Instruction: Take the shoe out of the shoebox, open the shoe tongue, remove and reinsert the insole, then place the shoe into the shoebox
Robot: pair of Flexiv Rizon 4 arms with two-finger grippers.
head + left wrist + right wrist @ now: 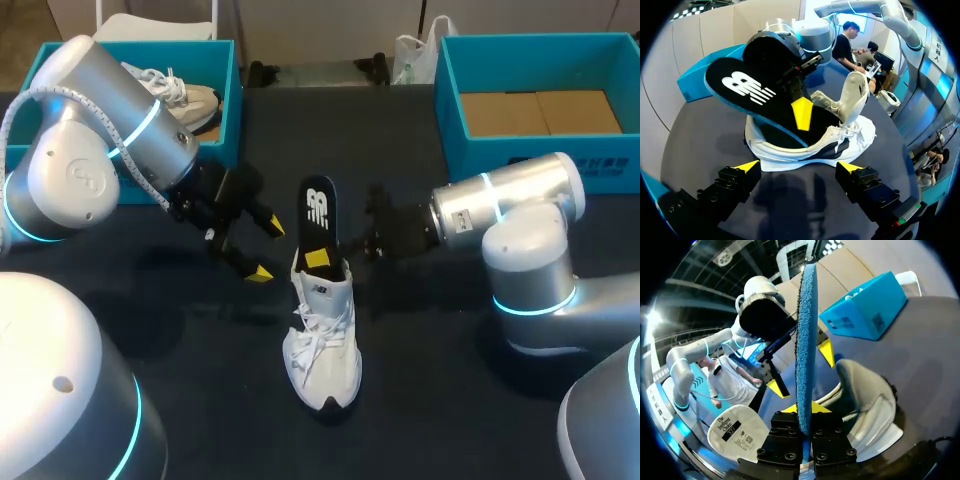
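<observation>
A: Left gripper (pixel 266 248) gapes wide and empty, just beside the shoe (pixel 322 345) on the table (pixel 220 400).

B: Right gripper (pixel 806 412) pinches the insole (pixel 318 212), upright at the heel. I'd steady the shoe and keep the insole aligned with the opening.

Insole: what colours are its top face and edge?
Black top with a white logo, blue edge; the insole shows best in the left wrist view.
</observation>
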